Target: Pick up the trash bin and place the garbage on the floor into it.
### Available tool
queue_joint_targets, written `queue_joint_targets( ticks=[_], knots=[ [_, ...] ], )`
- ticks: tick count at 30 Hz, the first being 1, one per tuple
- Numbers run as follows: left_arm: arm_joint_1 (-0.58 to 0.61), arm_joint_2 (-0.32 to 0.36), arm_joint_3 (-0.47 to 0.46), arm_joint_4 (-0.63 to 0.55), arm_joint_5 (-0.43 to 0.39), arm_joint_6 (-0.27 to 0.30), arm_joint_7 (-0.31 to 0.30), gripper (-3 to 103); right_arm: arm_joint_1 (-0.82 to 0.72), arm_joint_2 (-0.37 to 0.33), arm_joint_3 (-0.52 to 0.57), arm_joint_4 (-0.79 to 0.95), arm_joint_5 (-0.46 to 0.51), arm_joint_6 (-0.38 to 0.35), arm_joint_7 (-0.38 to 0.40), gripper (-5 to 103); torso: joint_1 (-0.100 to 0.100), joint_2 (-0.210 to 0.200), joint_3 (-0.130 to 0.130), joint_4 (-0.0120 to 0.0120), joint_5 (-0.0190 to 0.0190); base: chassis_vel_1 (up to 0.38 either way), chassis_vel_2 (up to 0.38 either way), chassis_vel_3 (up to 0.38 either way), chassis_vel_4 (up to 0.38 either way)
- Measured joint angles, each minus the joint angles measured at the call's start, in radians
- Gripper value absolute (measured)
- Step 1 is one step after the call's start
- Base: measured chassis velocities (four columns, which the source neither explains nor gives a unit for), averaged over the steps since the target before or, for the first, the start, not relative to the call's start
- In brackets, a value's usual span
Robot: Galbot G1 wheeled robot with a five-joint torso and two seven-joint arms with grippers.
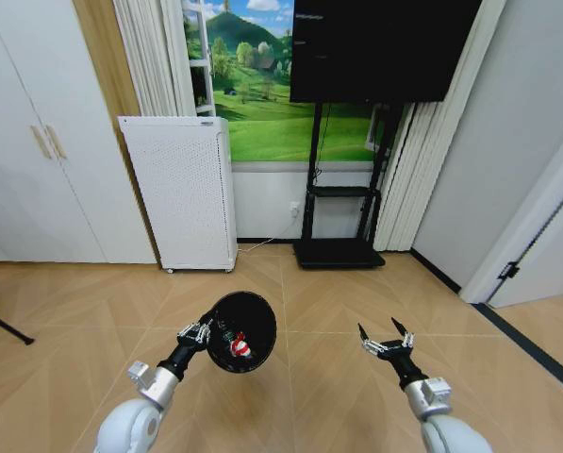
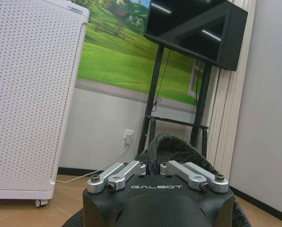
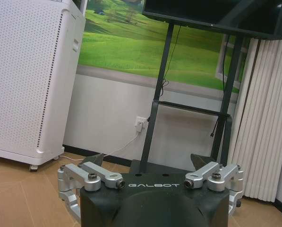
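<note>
The left gripper [image 1: 198,332] is closed on the rim of the small black round fine-mesh trash bin [image 1: 246,327], which it holds clear of the light tan herringbone parquet floor [image 1: 328,377], tipped so its mouth faces the head camera. Inside the bin lie a red-and-white scrap [image 1: 240,348] and a small item with a green patch [image 1: 225,335]; what each of them is cannot be made out. In the left wrist view the gripper body hides most of the bin, and a curved stretch of wrinkled black plastic liner rises above the fingers [image 2: 124,173].

The right gripper [image 1: 387,338] hovers above the floor, well apart from the bin, jaws spread wide and holding nothing.

Behind stand a tall white perforated appliance [image 1: 182,192] and a black wheeled TV stand [image 1: 339,251], its screen cut off by the head view's upper edge.
</note>
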Motion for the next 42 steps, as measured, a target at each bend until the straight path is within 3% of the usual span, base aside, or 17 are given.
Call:
queue_joint_targets(
  ticks=[16,19,23,24,26,30,33,37,42],
  knots=[
    [0.021,-0.023,-0.033,0.018,-0.006,-0.019,0.001,7,0.004,0.001,-0.003,-0.008,-0.003,0.013,-0.001,100,0.000,0.000,0.000,0.0000,0.0001,0.000,0.000,0.000,0.000],
    [0.023,-0.044,-0.058,0.031,-0.017,-0.027,-0.028,7,0.004,0.000,0.000,-0.009,-0.003,0.014,-0.001,100,0.000,0.000,0.000,0.0000,0.0001,0.000,0.000,0.000,0.000],
    [-0.005,-0.072,-0.113,0.059,-0.048,-0.031,-0.148,7,0.003,-0.003,0.001,-0.011,-0.001,0.017,-0.001,100,0.000,0.000,0.000,0.0000,0.0001,0.000,0.000,0.000,0.000],
    [-0.005,-0.072,-0.113,0.059,-0.048,-0.031,-0.148,7,0.003,-0.003,0.001,-0.011,-0.001,0.017,-0.001,100,0.000,0.000,0.000,0.0000,0.0001,0.000,0.000,0.000,0.000],
    [-0.046,-0.070,-0.156,0.096,-0.075,-0.020,-0.238,7,0.005,-0.006,0.001,-0.015,0.000,0.020,-0.001,100,0.000,0.000,0.000,0.0001,0.0000,0.000,0.000,0.000,0.000],
    [-0.093,-0.057,-0.189,0.146,-0.109,-0.003,-0.289,7,0.007,-0.010,0.002,-0.020,0.001,0.023,-0.003,100,0.000,0.000,0.000,0.0001,0.0001,0.000,0.000,0.000,0.000],
    [-0.169,-0.031,-0.213,0.227,-0.182,0.040,-0.333,7,0.013,-0.014,-0.003,-0.028,0.002,0.027,-0.005,100,0.000,0.000,0.000,0.0001,0.0001,0.000,0.000,0.000,0.000],
    [-0.211,-0.015,-0.217,0.282,-0.220,0.059,-0.336,7,0.016,-0.018,-0.004,-0.033,0.006,0.028,-0.007,100,0.000,0.000,0.000,-0.0001,-0.0001,0.000,0.000,0.000,0.000],
    [-0.311,0.036,-0.215,0.431,-0.298,0.073,-0.263,7,0.019,-0.037,-0.002,-0.047,0.024,0.037,-0.012,100,0.000,0.000,0.000,0.0001,0.0000,0.000,0.000,0.000,0.000]
  ],
)
